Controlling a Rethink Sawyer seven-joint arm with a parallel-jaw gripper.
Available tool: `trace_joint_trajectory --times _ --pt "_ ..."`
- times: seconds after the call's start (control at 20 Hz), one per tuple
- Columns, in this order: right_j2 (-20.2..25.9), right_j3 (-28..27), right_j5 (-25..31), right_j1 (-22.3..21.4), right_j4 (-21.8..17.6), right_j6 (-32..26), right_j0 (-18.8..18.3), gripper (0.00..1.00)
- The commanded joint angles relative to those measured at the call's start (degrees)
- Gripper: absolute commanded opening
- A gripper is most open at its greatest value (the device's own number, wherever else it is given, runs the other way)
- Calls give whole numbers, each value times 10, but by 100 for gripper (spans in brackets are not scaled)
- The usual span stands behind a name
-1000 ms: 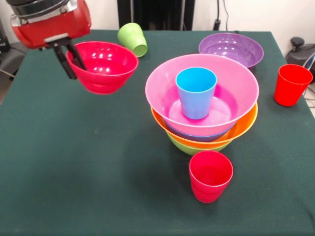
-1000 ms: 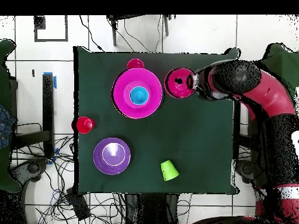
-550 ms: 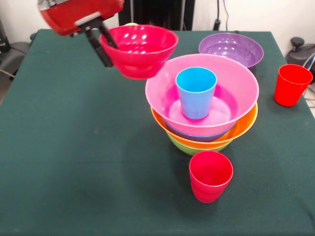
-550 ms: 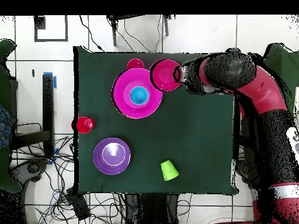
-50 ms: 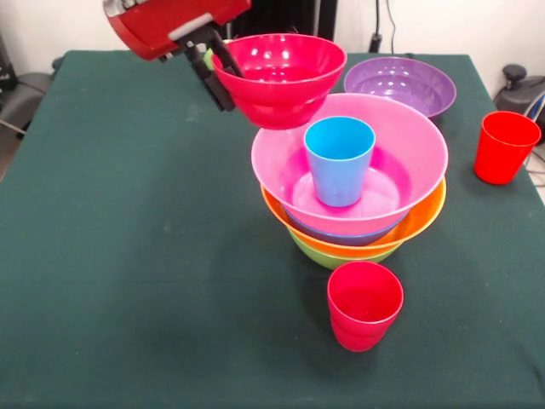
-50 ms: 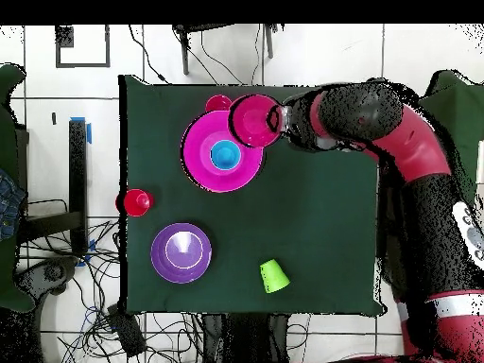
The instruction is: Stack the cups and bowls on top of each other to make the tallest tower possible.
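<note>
Your red bowl [image 5: 279,75] moved from beside tower [image 5: 351,192] to overlapping pink bowl [image 5: 409,149] rim, held above table [image 5: 128,256]. Fingers [image 5: 217,72] clamped on its rim. Blue cup [image 5: 339,160] sits beyond fingers, inside tower. No readable writing.

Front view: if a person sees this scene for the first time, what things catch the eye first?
First, the red bowl, held in the air by the gripper clamped on its rim, just above the left edge of the tower. Next, the tower itself at the table's middle: nested bowls with the wide pink bowl on top and the sky blue cup standing upright inside it.
</note>
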Motion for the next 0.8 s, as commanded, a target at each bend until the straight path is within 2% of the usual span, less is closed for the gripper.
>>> trace_joint_trajectory --times 0.05,0.35,0.8 --pt "-21 6 -49 45 -10 83 39 0" --pt "-33 3 -68 62 -8 97 52 0" --pt "-47 4 -64 74 -5 105 61 0"
